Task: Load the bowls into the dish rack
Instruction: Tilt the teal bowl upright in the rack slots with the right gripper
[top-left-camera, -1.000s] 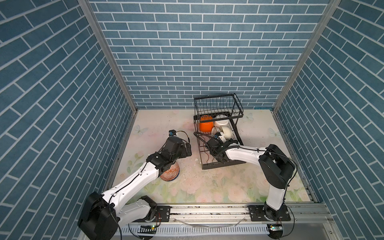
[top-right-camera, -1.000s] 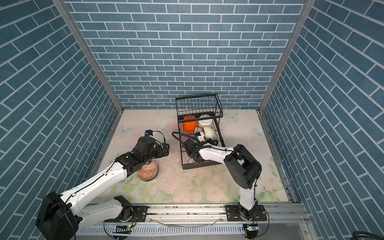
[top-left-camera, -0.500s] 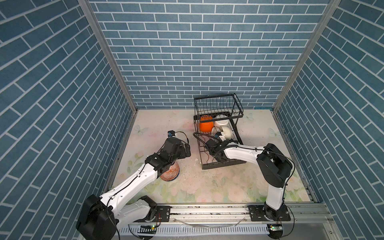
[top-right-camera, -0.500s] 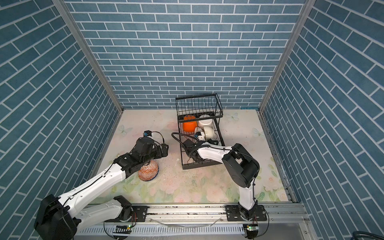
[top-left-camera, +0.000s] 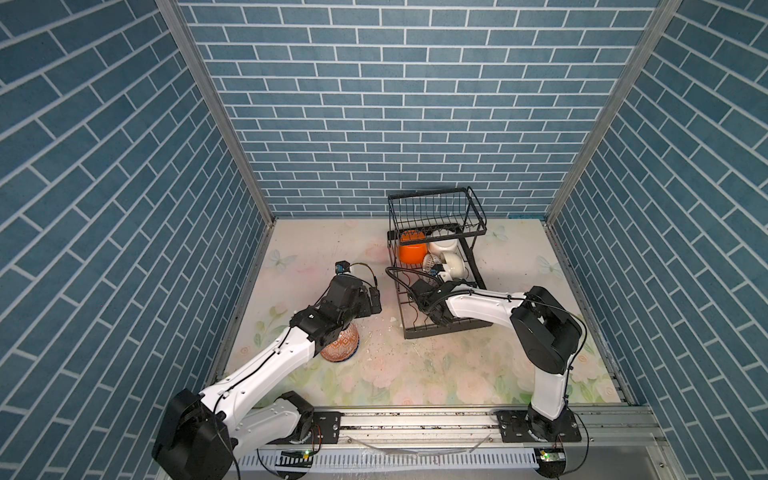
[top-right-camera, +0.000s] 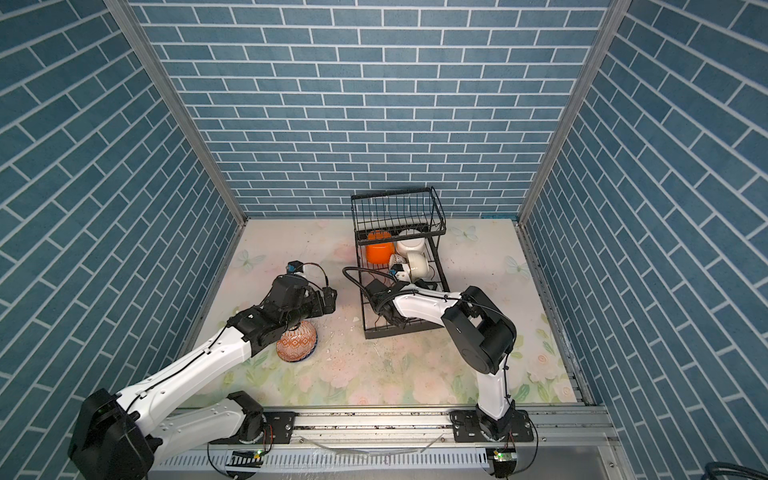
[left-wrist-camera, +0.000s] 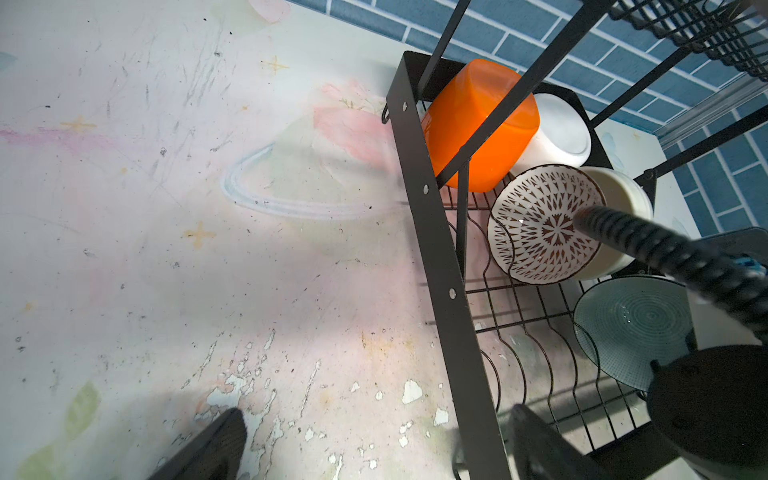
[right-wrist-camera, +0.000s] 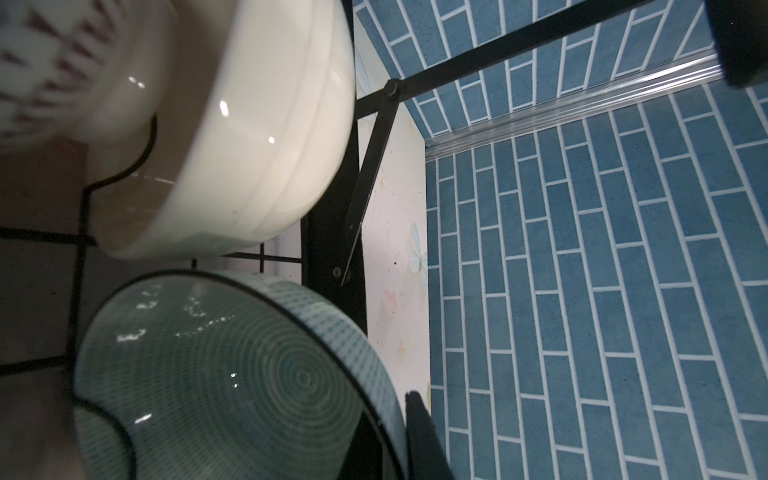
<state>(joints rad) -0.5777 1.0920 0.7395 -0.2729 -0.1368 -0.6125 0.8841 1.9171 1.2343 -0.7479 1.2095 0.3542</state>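
The black wire dish rack (top-left-camera: 440, 330) (top-right-camera: 399, 208) (left-wrist-camera: 432, 232) stands at the back middle. In its base stand an orange bowl (top-left-camera: 412, 252) (left-wrist-camera: 478, 124), a white bowl (top-left-camera: 444, 245) (left-wrist-camera: 557, 137), a dark patterned bowl (left-wrist-camera: 544, 224) and a cream bowl (top-left-camera: 456, 265) (right-wrist-camera: 257, 145). A pale green bowl (left-wrist-camera: 631, 328) (right-wrist-camera: 216, 374) stands on edge in the divider wires. My right gripper (right-wrist-camera: 395, 432) is shut on its rim, one finger inside and one outside. An orange patterned bowl (top-left-camera: 340, 345) (top-right-camera: 297, 343) lies upside down on the table, partly under my left arm. My left gripper (top-left-camera: 372, 299) (left-wrist-camera: 374, 449) hangs open over the table beside the rack, holding nothing.
Blue brick walls close in the floral table (top-left-camera: 415, 374) on three sides. White flecks of chipped surface lie by the rack's near left corner (left-wrist-camera: 411, 390). The rack's raised basket (top-left-camera: 436, 208) overhangs the bowls at the back. The right arm's cable (left-wrist-camera: 665, 249) crosses in front of the rack.
The right arm's elbow has crept slightly to the left while its gripper stays on the pale green bowl. The left arm has barely moved.
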